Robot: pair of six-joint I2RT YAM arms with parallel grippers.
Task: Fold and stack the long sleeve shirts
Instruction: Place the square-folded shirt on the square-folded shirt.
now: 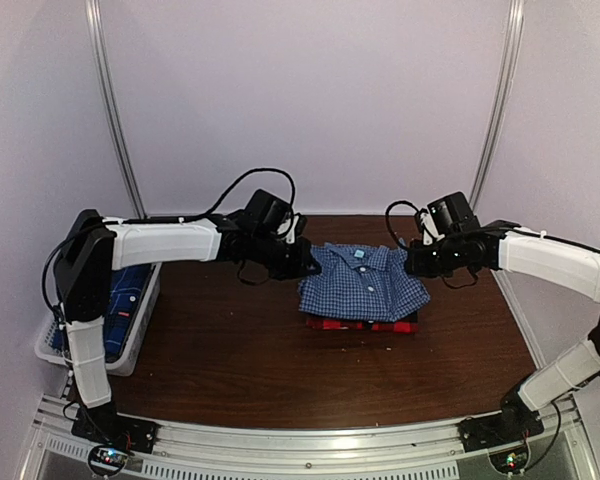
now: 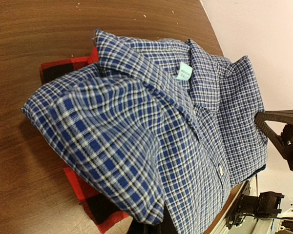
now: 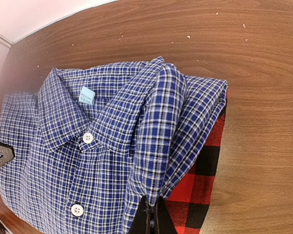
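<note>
Your left fingers (image 1: 307,262) and right fingers (image 1: 413,262) sit at opposite side edges of the blue checked shirt (image 1: 363,283), so the shirt lies directly between them and neither arm is nearer. Its collar-to-hem line runs away from the arm bases, across the line that joins the two sets of fingers. From either wrist the cloth spreads straight ahead of the fingertips, with the collar off to one side.

In the right wrist view your fingers (image 3: 146,222) are pressed together, pinching the folded side edge of the shirt. The left ones (image 2: 145,228) barely show, but they also look closed on the cloth at that shirt's edge.

The shirt hangs folded above the red-and-black plaid shirt (image 1: 360,324) on the worktop (image 1: 230,360). The red one peeks out beneath your fingertips on both sides.

Any release will probably need each hand to back outward, away from the pile, so the top fold isn't dragged.

The only label is a small pale blue tag (image 3: 87,94) inside the collar, and its print is too small to read.
</note>
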